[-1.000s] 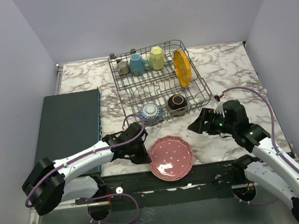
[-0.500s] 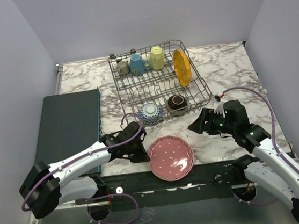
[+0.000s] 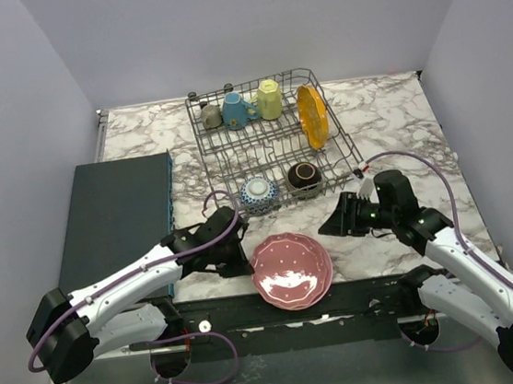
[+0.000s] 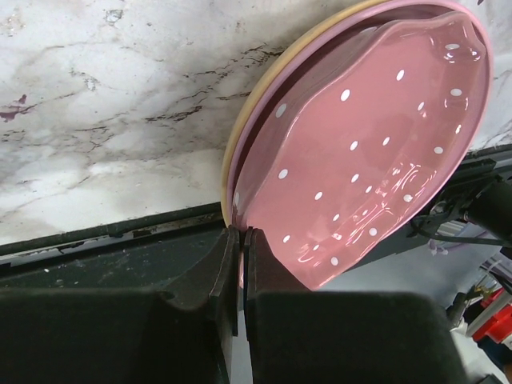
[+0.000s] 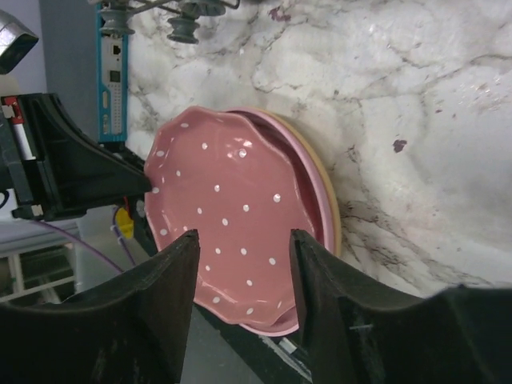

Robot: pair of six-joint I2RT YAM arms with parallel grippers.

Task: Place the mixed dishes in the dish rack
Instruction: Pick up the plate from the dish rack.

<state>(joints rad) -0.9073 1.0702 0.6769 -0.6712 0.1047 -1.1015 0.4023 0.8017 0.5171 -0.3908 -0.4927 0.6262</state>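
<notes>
A scalloped pink white-dotted plate [image 3: 291, 270] lies at the table's near edge on top of a plain pink plate [image 5: 318, 192] and a tan plate [image 5: 335, 220]. My left gripper [image 3: 237, 256] is shut on the dotted plate's left rim [image 4: 241, 234] and tilts it up off the stack; the plate's face fills the left wrist view [image 4: 368, 152]. My right gripper [image 3: 333, 223] is open and empty just right of the plates, its jaws spread over the dotted plate [image 5: 232, 192] in the right wrist view [image 5: 242, 240]. The dish rack [image 3: 261, 152] stands behind.
The rack holds a grey mug [image 3: 212, 115], a blue mug [image 3: 236, 111], a yellow mug [image 3: 269, 100], an upright orange plate [image 3: 313, 116], a brown bowl [image 3: 304, 177] and a patterned bowl [image 3: 258, 192]. A dark flat mat [image 3: 120, 212] lies at the left.
My left gripper has raised the dotted plate's left edge, so it now tilts off the stack. My right gripper has moved a little left and down toward the plates.
</notes>
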